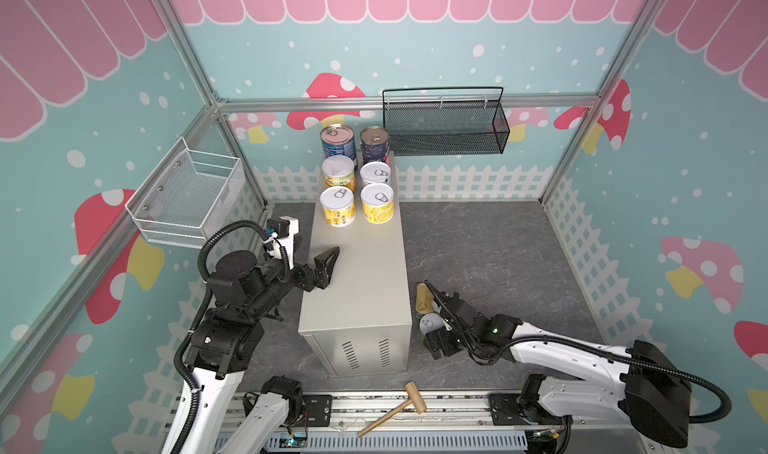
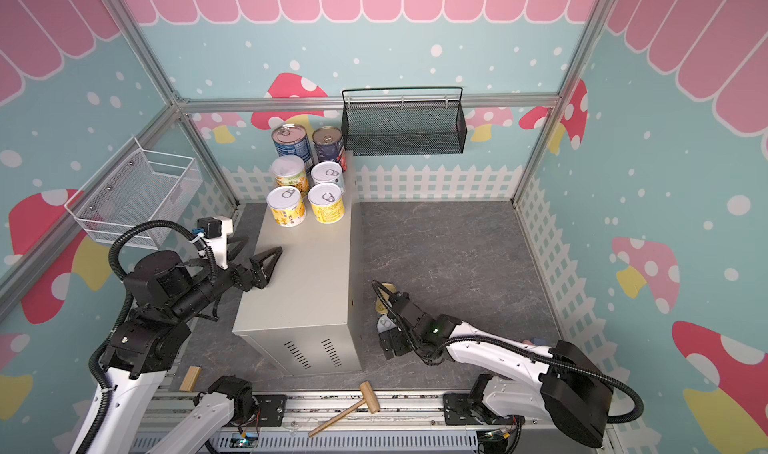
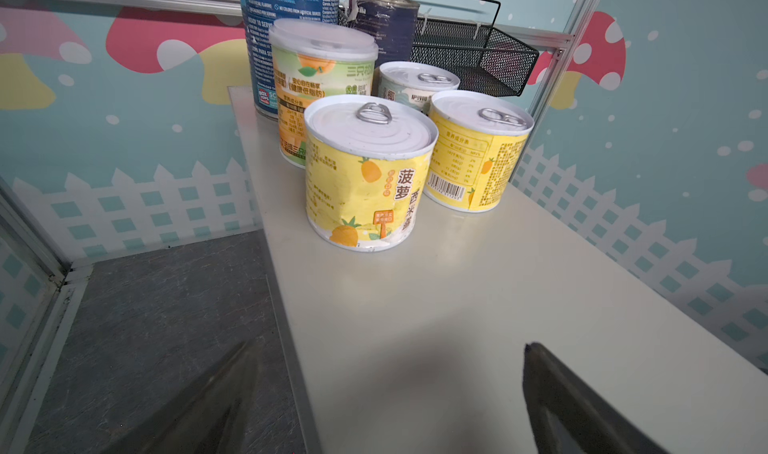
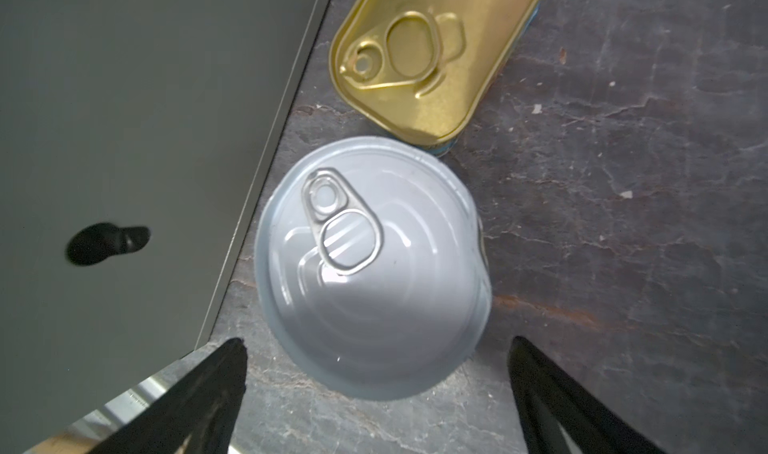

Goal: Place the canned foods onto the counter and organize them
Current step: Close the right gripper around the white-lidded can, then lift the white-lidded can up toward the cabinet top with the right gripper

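The counter (image 1: 357,290), a long beige metal box, carries several canned foods at its far end: two tall blue tins (image 1: 337,140) (image 1: 375,142), a green-labelled one (image 3: 320,82), a pale one (image 3: 415,84) and two yellow ones (image 3: 365,173) (image 3: 478,153). My left gripper (image 3: 386,348) hovers open and empty over the counter's left edge, short of the yellow cans. On the floor right of the counter stand a short silver-lidded can (image 4: 370,265) and a flat gold tin (image 4: 428,53). My right gripper (image 4: 376,344) hangs open just above the silver-lidded can, with its fingers apart from it.
A black mesh basket (image 1: 444,124) hangs on the back rail, and a white wire basket (image 1: 189,194) hangs on the left wall. A wooden mallet (image 1: 395,412) lies on the front rail. A small wooden block (image 2: 190,379) sits near the left arm's base.
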`<action>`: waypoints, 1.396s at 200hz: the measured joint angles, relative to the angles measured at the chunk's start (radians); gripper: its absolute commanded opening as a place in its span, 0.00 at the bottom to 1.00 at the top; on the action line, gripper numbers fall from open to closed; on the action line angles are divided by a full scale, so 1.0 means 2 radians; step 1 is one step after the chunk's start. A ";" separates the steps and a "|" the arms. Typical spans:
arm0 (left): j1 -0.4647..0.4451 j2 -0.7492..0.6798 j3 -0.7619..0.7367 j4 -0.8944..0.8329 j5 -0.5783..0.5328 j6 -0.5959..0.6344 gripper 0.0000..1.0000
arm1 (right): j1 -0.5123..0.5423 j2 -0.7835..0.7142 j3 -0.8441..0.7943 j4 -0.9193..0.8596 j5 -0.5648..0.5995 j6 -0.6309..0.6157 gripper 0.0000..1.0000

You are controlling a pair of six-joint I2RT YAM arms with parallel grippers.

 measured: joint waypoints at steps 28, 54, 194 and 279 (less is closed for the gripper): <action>0.000 0.000 0.000 0.000 0.000 0.000 0.99 | 0.000 0.019 -0.002 0.035 0.011 0.001 0.96; 0.000 0.000 0.000 0.000 0.000 0.000 0.99 | 0.000 0.034 -0.002 0.064 0.017 0.000 0.86; 0.000 0.004 0.000 0.000 0.006 0.000 0.99 | 0.001 0.002 0.037 0.014 0.049 -0.031 0.58; 0.000 0.004 0.000 0.000 0.011 0.000 0.99 | -0.002 -0.039 0.275 -0.138 0.100 -0.112 0.59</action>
